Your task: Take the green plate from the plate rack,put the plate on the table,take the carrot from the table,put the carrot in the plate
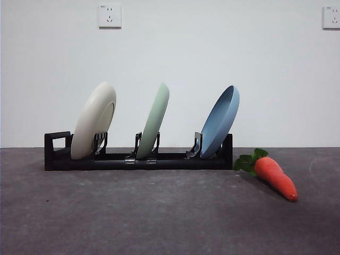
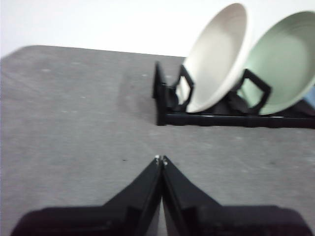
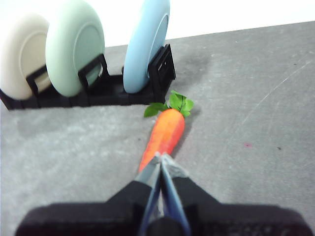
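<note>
The green plate (image 1: 154, 121) stands tilted in the middle slot of the black plate rack (image 1: 138, 159), between a cream-white plate (image 1: 93, 120) and a blue plate (image 1: 220, 122). The carrot (image 1: 274, 176) lies on the dark grey table (image 1: 159, 212) to the right of the rack, leaves toward the rack. My left gripper (image 2: 161, 158) is shut and empty, hanging over bare table short of the rack's handle end (image 2: 160, 93); the green plate (image 2: 285, 64) shows behind the cream one. My right gripper (image 3: 161, 156) is shut and empty, its tips over the carrot's thin end (image 3: 165, 132).
The rack's loop handle (image 1: 57, 143) is at the left end. A white wall with two sockets (image 1: 109, 16) stands behind the table. Neither arm shows in the front view.
</note>
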### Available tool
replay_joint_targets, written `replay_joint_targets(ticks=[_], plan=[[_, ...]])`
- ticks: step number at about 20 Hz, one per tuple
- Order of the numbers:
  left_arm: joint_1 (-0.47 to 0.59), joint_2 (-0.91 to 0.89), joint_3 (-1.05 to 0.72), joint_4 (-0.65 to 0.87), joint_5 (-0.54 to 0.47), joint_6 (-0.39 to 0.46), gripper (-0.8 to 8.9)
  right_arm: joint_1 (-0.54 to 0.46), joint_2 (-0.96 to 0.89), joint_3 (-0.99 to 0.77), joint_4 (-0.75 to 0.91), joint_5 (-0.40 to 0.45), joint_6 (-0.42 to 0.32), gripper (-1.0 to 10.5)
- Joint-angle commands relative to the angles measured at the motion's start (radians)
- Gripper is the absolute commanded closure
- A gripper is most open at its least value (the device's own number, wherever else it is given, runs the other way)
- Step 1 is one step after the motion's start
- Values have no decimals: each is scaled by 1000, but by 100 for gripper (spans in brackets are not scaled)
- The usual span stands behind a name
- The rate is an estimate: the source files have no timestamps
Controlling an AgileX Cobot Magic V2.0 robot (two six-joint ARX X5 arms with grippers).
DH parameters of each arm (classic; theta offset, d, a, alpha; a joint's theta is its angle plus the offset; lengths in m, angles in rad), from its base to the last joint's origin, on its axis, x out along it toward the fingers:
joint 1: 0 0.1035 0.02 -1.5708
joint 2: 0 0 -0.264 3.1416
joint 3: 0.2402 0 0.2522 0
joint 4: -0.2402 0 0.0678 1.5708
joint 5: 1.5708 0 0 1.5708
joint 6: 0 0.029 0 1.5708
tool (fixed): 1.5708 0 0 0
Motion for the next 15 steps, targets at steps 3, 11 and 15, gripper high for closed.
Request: replay_joint_targets(ticks=[3,11,15], plan=[[2,-3,35,-6,73,-135,820,0,2,19,14,3,148,957],[2,47,237,-113,157,-175,820,1,81,156,-1,-4,248,958],[2,107,352,-176,221,-169,820,2,179,290,-101,-6,240,958]])
